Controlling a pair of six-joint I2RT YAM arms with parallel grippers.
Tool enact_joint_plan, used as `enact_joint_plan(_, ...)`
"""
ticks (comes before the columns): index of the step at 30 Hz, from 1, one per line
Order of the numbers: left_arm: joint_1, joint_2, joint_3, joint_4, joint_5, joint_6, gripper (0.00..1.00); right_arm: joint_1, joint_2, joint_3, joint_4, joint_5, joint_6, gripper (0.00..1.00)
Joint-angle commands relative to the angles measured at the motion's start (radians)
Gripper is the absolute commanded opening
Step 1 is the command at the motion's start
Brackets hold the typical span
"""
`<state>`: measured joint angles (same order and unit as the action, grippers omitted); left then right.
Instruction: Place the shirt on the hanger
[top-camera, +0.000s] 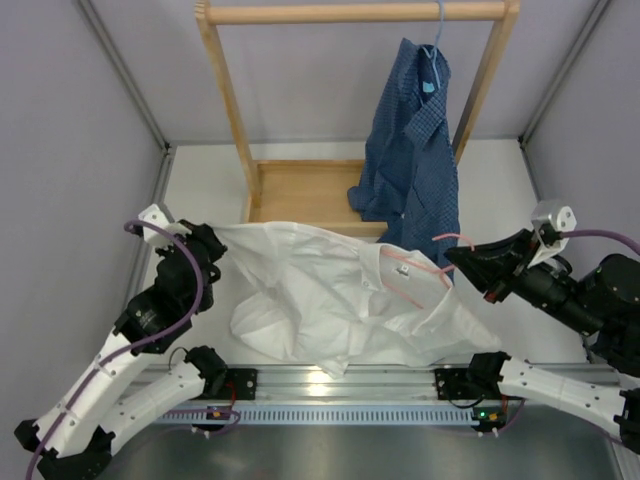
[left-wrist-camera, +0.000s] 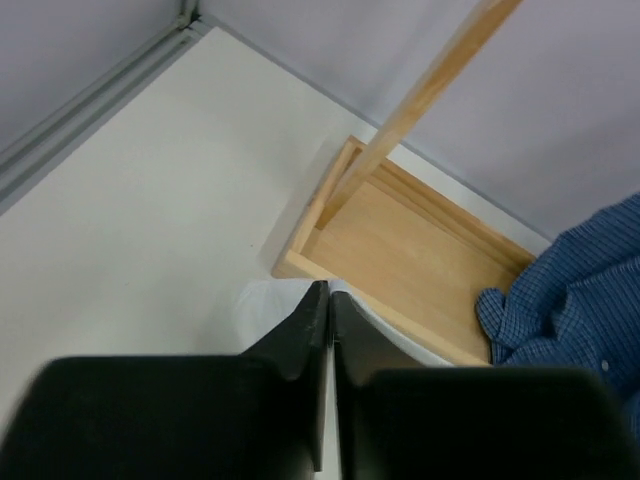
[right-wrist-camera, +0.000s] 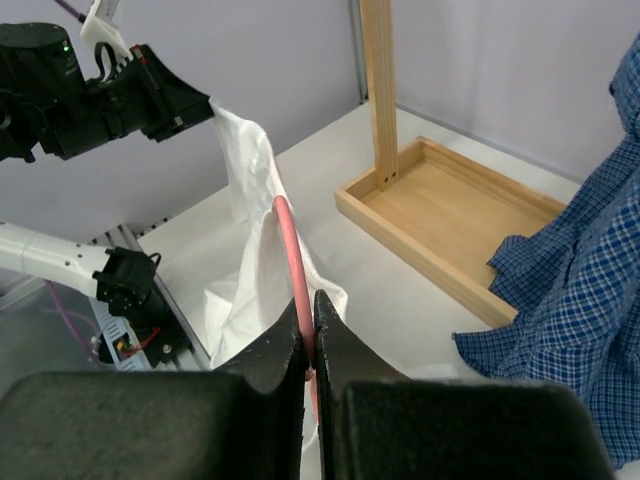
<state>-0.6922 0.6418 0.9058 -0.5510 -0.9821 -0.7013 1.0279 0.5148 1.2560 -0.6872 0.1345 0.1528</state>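
At 6 o'clock the near hem of the shirt (top-camera: 320, 295) is draped up to the metal rail (top-camera: 340, 382) at the table's edge. The shirt is held up loosely over the middle of the table (top-camera: 200, 190). Its 9 o'clock corner is pinched in the closed left gripper (top-camera: 212, 243) and lifted. At 3 o'clock the right gripper (right-wrist-camera: 310, 300) is clamped on the pink hanger (right-wrist-camera: 289, 250), whose wire is partly buried under collar cloth. Bare table is left at 10 o'clock, hemmed in by grey walls (top-camera: 70, 150) on both sides. At 12 o'clock the wooden rack (top-camera: 300, 190) is set, with a blue checked shirt (top-camera: 415, 150) hung on it. That shirt is hanging behind the white cloth. In the left wrist view the cloth is mostly hidden by the fingers.
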Motion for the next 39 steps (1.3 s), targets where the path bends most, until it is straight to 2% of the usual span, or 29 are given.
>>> enact_joint_plan(1,0.008,-0.010,0.022,0.132,0.186,0.118,0.19,0.011,0.078,0.029,0.092,-0.048,0.008,0.00)
enact_joint_plan(3,0.008,-0.011,0.060,0.135,0.249,0.175,0.43,0.011,0.131,0.052,0.103,-0.070,0.001,0.00)
enact_joint_plan(4,0.007,-0.016,0.074,0.134,0.272,0.193,0.63,0.011,0.146,0.074,0.110,-0.073,-0.004,0.00)
enact_joint_plan(5,0.008,-0.019,0.090,0.134,0.298,0.241,0.69,0.011,0.157,0.085,0.121,-0.073,-0.009,0.00)
enact_joint_plan(10,0.008,-0.033,0.233,0.118,0.477,0.359,0.79,0.011,0.208,0.134,0.147,-0.087,-0.013,0.00)
enact_joint_plan(11,0.008,-0.016,0.261,0.115,0.614,0.390,0.80,0.009,0.209,0.134,0.152,-0.087,-0.007,0.00)
enact_joint_plan(12,0.008,0.007,0.292,0.108,0.694,0.440,0.84,0.011,0.208,0.134,0.164,-0.087,-0.002,0.00)
enact_joint_plan(13,0.008,0.078,0.364,0.070,0.779,0.457,0.84,0.011,0.206,0.131,0.172,-0.091,0.001,0.00)
enact_joint_plan(14,0.008,0.125,0.402,0.047,0.974,0.503,0.83,0.011,0.203,0.129,0.178,-0.102,0.005,0.00)
enact_joint_plan(16,0.008,0.261,0.494,-0.021,1.196,0.548,0.79,0.011,0.195,0.129,0.187,-0.119,0.008,0.00)
enact_joint_plan(17,0.007,0.300,0.521,-0.038,1.391,0.610,0.76,0.011,0.192,0.131,0.187,-0.140,0.002,0.00)
enact_joint_plan(18,0.006,0.326,0.539,-0.050,1.472,0.647,0.75,0.011,0.188,0.132,0.183,-0.169,-0.002,0.00)
enact_joint_plan(24,0.006,0.387,0.619,-0.058,1.811,0.888,0.84,0.011,0.163,0.152,0.097,-0.231,-0.030,0.00)
enact_joint_plan(29,0.005,0.489,0.689,-0.059,1.979,0.889,0.84,0.011,0.160,0.157,0.032,-0.327,-0.047,0.00)
enact_joint_plan(33,-0.016,0.556,0.683,-0.061,2.140,0.878,0.82,0.011,0.154,0.151,0.032,-0.334,-0.052,0.00)
enact_joint_plan(38,-0.114,0.590,0.628,-0.059,2.045,0.888,0.79,0.011,0.160,0.177,0.034,-0.357,-0.055,0.00)
enact_joint_plan(39,-0.121,0.591,0.619,-0.059,2.044,0.896,0.74,0.011,0.163,0.184,0.034,-0.358,-0.052,0.00)
